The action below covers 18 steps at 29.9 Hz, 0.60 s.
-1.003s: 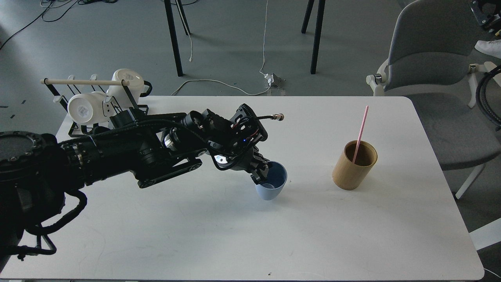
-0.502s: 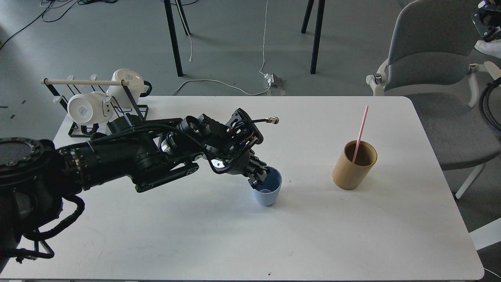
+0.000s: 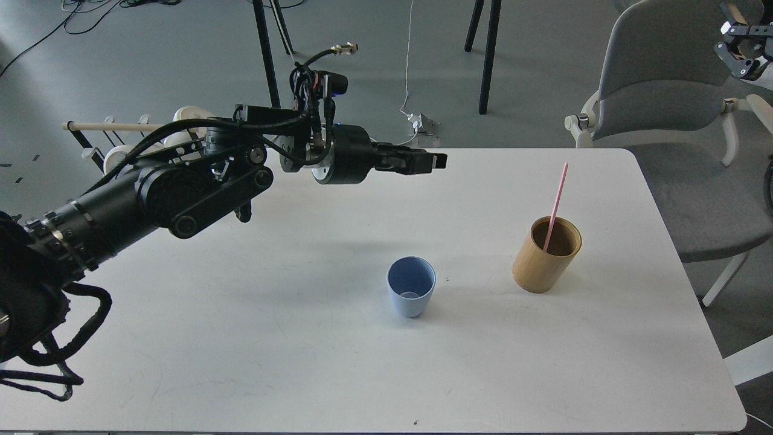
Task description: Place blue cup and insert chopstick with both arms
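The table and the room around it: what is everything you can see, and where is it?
Table: one, white, fills the middle.
Blue cup: one, pale blue, upright at table centre, nothing inside.
Bamboo cup: one, tan, right of the blue cup.
Chopstick: one, pink, leaning in the bamboo cup.
Rack: one, black wire with a pale wooden rod, far left corner.
Mugs: two, white, on the rack, partly hidden.
Chair: one, grey, right of the table.
Cables: white, on the floor behind.
Left arm: black, raised over the table; its claw holds nothing.
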Each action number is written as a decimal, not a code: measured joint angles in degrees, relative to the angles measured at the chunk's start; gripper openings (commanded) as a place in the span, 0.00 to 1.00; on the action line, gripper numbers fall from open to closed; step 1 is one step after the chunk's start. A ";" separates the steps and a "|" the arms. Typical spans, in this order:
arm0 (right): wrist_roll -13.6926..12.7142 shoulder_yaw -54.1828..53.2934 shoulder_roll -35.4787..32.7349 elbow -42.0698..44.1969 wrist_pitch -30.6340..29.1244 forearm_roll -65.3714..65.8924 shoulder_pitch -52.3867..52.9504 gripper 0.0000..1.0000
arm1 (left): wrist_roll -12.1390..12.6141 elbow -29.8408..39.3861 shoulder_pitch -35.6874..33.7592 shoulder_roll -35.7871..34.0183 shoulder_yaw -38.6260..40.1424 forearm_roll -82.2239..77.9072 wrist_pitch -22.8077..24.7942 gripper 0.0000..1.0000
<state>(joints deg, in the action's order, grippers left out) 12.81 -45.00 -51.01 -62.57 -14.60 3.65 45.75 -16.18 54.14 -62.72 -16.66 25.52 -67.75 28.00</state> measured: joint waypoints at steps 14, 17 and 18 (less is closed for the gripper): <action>-3.39 4.81 -5.56 -14.88 4.98 34.09 0.41 1.00 | -0.55 -29.31 2.27 -1.02 7.82 62.53 -0.05 1.00; -3.55 5.99 -5.21 -16.75 5.09 45.25 0.23 1.00 | -0.58 -32.39 3.14 -1.03 7.95 71.03 -0.01 1.00; -3.60 6.87 -5.11 -17.65 5.23 48.75 0.14 1.00 | -0.57 -33.15 3.51 -1.17 7.96 73.64 -0.01 1.00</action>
<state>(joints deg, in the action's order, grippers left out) 9.20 -38.12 -56.12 -80.21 -9.37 52.40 45.89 -16.75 20.99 -59.21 -17.83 33.48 5.89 28.00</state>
